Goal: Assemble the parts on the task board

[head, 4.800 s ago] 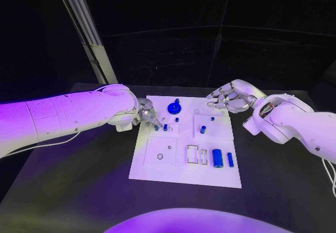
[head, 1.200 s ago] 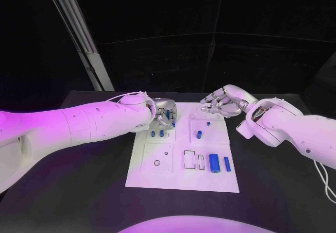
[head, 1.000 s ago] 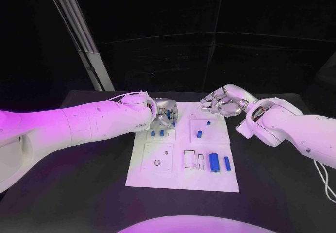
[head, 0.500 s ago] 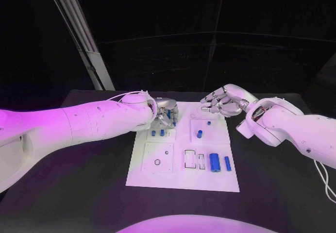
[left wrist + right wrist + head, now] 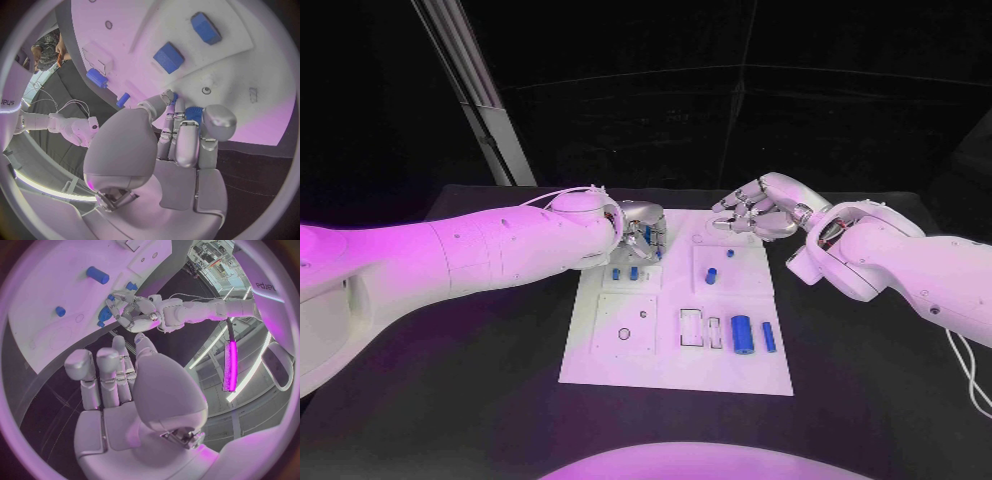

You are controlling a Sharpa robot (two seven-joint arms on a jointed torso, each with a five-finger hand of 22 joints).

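The left hand (image 5: pixel 640 229) is pinching a blue part (image 5: pixel 193 113) over the far-left corner of the task board (image 5: pixel 678 368), apparently picking it up, while the right hand (image 5: pixel 759 210) is hovering far-right, fingers curled in on nothing.

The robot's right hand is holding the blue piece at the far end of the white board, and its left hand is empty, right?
No, swapped. In the head view the left hand grips the blue piece over the task board; the right hand hovers empty.
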